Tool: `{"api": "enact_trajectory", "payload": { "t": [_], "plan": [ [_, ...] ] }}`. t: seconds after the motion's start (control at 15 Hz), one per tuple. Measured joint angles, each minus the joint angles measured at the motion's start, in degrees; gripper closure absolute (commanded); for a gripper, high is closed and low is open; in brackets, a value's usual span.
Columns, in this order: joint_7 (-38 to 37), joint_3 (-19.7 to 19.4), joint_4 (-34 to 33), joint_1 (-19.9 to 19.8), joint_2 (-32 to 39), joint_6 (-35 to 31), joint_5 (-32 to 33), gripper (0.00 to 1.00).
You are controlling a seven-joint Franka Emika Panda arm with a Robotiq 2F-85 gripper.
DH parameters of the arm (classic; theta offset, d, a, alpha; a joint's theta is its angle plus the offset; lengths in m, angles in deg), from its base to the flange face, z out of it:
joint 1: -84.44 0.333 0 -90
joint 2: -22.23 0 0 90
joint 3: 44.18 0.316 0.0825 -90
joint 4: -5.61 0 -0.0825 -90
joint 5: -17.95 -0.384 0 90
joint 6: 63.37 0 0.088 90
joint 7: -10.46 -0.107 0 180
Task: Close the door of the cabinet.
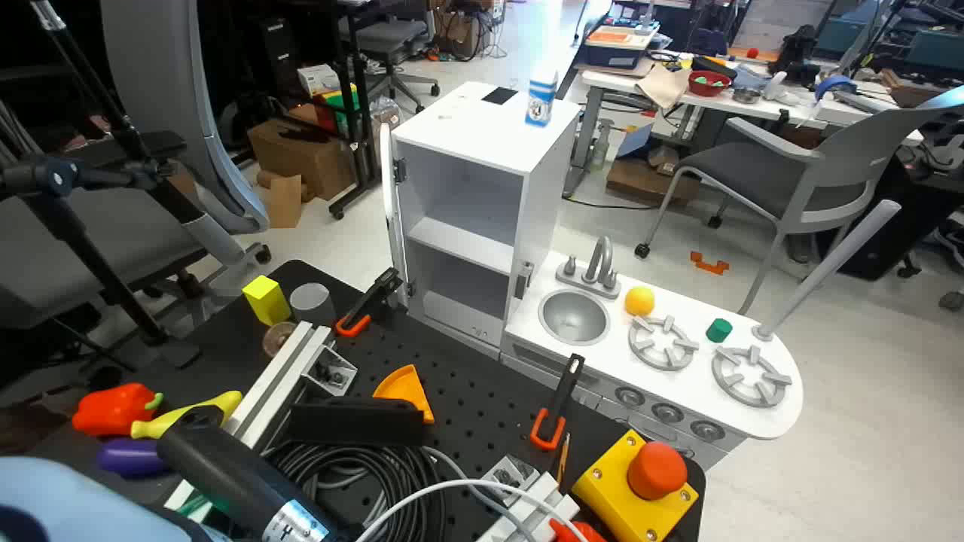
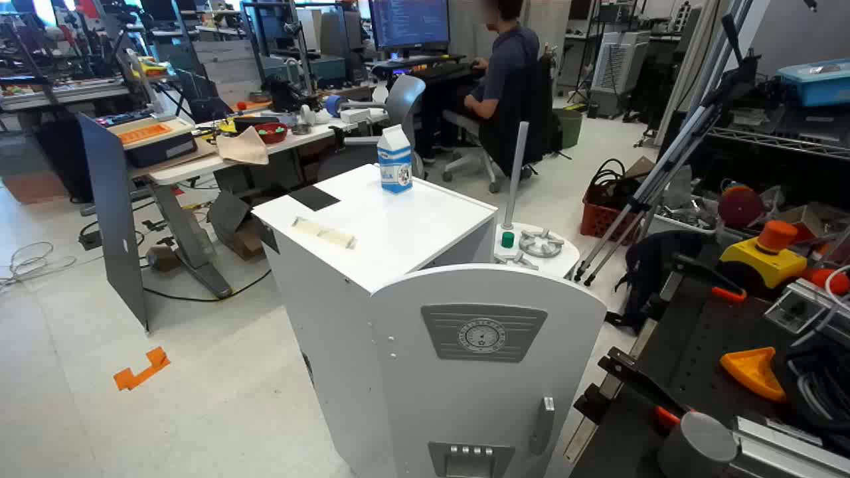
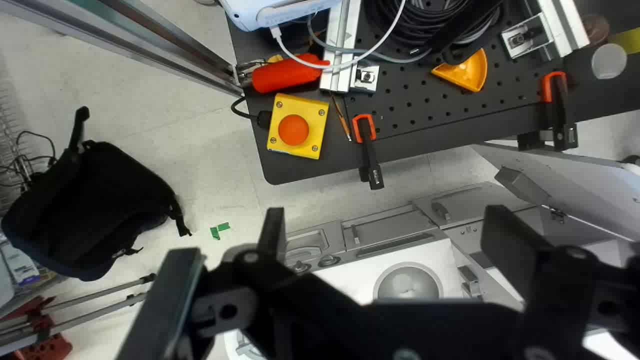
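In the wrist view the gripper [image 3: 386,217] has its two fingers [image 3: 272,232] spread wide, with nothing gripped between them. The door [image 3: 590,190] is apart from it, past the tip of the right-hand finger and on that finger's outer side. In both exterior views the door stands swung out from the cabinet [image 1: 541,199]; its outer face carries a grey plate with a round dial [image 2: 483,335], ringed by characters too small to read. The milk carton [image 2: 394,166] stands upright on the cabinet's top, on that same side of the tool; its blue-and-white panels bear a round picture and print too blurred to read surely. The sink [image 3: 412,282] shows between the fingers. Ahead of the gap, a clamp [image 3: 369,147] sits on the table edge, white lettering on its end illegible. Ahead of the left-hand fingertip is a yellow box [image 3: 315,125] with a red button [image 3: 293,130] and a small blue strip I cannot read. Well out past the left-hand finger lies a black bag [image 3: 95,210], and just beside it a pale pack [image 3: 21,262] with a blurred label.
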Motion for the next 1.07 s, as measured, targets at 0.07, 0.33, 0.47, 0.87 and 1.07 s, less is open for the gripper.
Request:
{"api": "enact_trajectory", "payload": {
  "t": [0.07, 0.33, 0.47, 0.87, 1.07],
  "plan": [
    [0.0, 0.0, 0.0, 0.0, 0.0, 0.0, 0.0, 0.00],
    [0.0, 0.0, 0.0, 0.0, 0.0, 0.0, 0.0, 0.00],
    [0.0, 0.0, 0.0, 0.0, 0.0, 0.0, 0.0, 0.00],
    [-0.1, 2.3, 1.2, 0.9, 0.2, -0.5, 1.5, 0.00],
    [-1.5, 6.4, 3.1, 3.3, 0.2, -0.9, 4.7, 0.00]
  ]
}}
